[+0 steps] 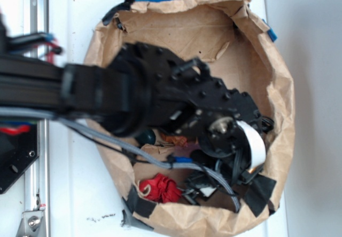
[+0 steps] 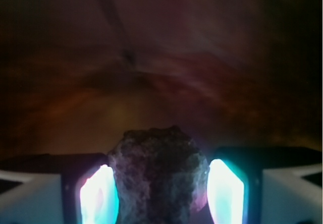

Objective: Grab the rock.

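Observation:
The rock, a dark rough mottled lump, fills the gap between the two glowing pads in the wrist view. My gripper is shut on the rock, with both pads against its sides. From outside, the black arm reaches down into the brown paper bag. Its wrist points at the bag's lower right floor. The arm hides the rock in that view.
A red cloth lump lies on the bag floor beside the gripper. A dark green thing and an orange scrap peek out under the arm. Black tape patches mark the crumpled rim, which rises all round. Grey cables trail across.

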`<action>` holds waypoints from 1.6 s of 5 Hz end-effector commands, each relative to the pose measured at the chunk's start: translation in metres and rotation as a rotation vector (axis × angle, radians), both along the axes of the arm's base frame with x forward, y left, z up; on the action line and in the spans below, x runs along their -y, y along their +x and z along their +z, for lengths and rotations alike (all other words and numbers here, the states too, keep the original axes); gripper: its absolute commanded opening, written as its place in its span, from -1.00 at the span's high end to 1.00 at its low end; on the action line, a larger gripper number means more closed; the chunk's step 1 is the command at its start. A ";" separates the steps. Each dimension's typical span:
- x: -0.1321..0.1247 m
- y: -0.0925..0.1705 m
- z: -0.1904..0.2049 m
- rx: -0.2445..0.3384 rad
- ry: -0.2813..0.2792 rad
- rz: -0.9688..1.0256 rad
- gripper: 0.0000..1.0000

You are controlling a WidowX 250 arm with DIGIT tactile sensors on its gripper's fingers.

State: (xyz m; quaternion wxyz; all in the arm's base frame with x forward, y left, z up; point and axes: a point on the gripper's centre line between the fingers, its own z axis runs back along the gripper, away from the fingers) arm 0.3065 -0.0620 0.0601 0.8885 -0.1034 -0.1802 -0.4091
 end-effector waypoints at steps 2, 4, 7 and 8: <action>-0.041 -0.003 0.064 -0.185 0.117 0.184 1.00; -0.053 -0.018 0.089 -0.138 0.145 0.382 1.00; -0.066 -0.040 0.103 -0.204 0.189 0.868 1.00; -0.067 -0.047 0.102 -0.264 0.217 0.928 1.00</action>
